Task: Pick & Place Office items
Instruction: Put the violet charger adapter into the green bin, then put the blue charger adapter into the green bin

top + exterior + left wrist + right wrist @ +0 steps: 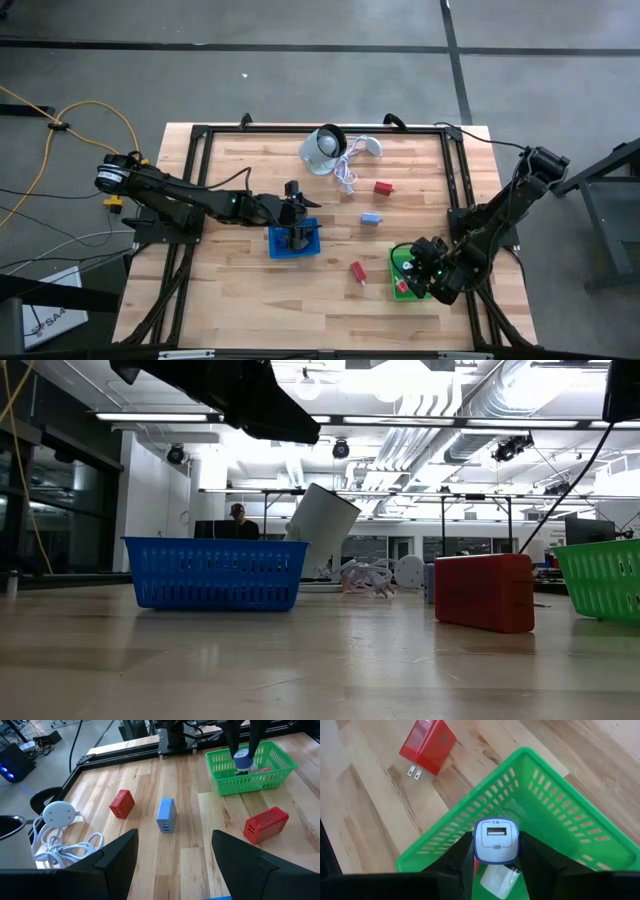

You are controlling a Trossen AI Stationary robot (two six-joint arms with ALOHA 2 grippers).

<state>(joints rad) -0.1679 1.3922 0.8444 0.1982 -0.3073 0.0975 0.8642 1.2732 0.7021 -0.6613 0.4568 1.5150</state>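
over green basket [560, 827], white blue-rimmed usb charger [495, 840].

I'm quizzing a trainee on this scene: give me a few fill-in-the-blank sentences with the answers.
1. The right gripper holds a blue-and-white USB charger over the ____ basket.
2. The left gripper hangs over the ____ basket.
3. The pale blue block stands between two ____ blocks.
4. The coiled cable of the white round device is ____.

Missing words: green; blue; red; white
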